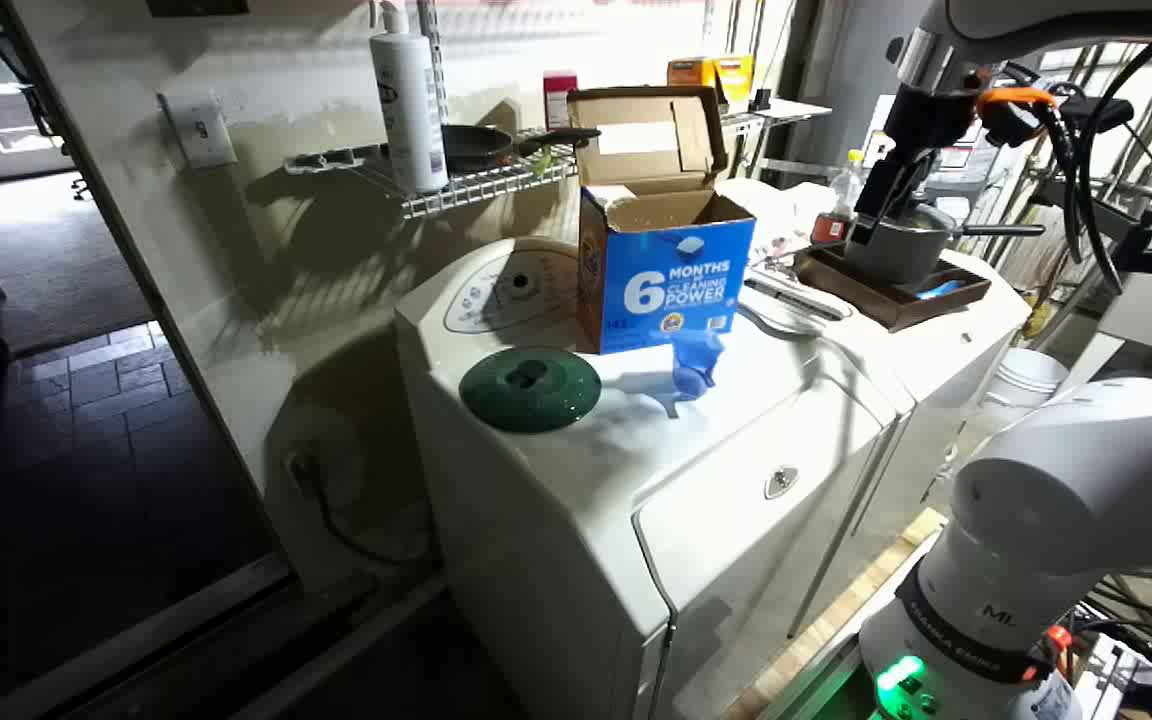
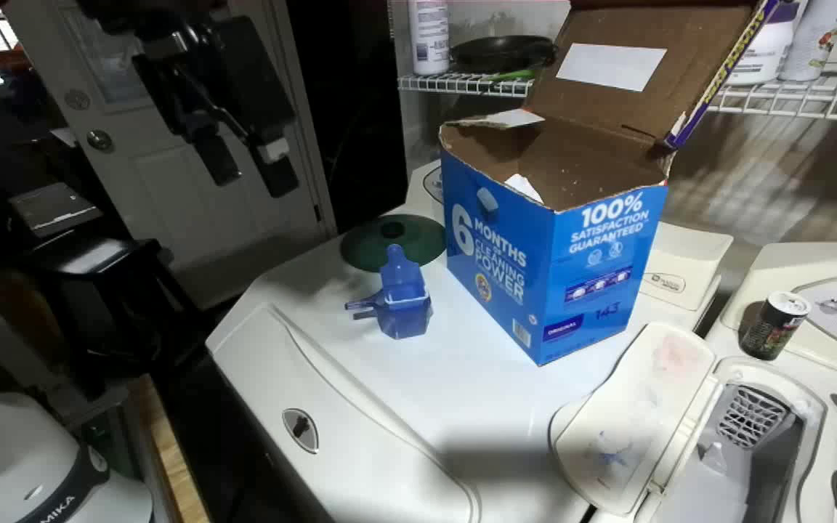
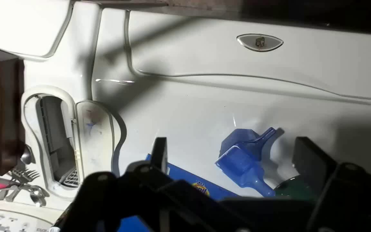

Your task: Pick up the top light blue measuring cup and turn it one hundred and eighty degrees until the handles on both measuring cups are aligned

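Observation:
The top light blue measuring cup point(image 2: 402, 278) sits tilted on the lower measuring cup point(image 2: 405, 322), on the white machine top point(image 2: 455, 407). In this exterior view the top cup's handle point(image 2: 394, 254) points up, and the lower cup's handle point(image 2: 362, 308) juts left. In the wrist view the top cup point(image 3: 237, 162) partly covers the lower cup point(image 3: 238, 137); their handles point different ways. Both cups also show in an exterior view point(image 1: 696, 362). My gripper point(image 2: 250, 168) is open and empty, high above and apart from the cups. In the wrist view its fingers point(image 3: 232, 154) frame them.
An open blue box point(image 2: 498, 269) stands beside the cups. A green disc point(image 2: 418, 234) lies behind them. An open dispenser flap point(image 2: 629, 428) and a can point(image 2: 774, 327) are to the right. A brown tray point(image 1: 836, 290) holds a pot point(image 1: 896, 255).

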`<act>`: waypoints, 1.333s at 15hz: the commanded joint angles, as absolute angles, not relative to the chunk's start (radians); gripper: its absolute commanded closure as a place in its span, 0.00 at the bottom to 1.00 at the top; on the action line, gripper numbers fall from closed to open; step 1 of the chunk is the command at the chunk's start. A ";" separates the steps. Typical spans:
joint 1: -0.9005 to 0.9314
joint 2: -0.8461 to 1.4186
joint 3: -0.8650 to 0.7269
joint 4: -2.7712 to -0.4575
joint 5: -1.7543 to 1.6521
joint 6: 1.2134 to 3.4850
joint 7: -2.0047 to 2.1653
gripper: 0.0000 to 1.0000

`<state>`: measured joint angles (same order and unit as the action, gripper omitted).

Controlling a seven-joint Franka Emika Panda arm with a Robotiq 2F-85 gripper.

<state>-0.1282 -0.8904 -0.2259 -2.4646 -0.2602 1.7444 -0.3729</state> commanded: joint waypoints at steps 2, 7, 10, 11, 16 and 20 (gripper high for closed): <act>-0.112 -0.892 -0.235 -2.461 -0.269 1.738 -0.364 0.00; -0.102 -0.842 -0.265 -2.449 -0.250 1.754 -0.373 0.00; -0.078 -0.776 -0.336 -2.437 -0.202 1.808 -0.400 0.00; -0.064 -0.750 -0.365 -2.432 -0.171 1.833 -0.411 0.00; -0.018 -0.624 -0.452 -2.428 -0.031 1.976 -0.512 0.00; -0.020 -0.506 -0.462 -2.426 0.072 2.070 -0.515 0.00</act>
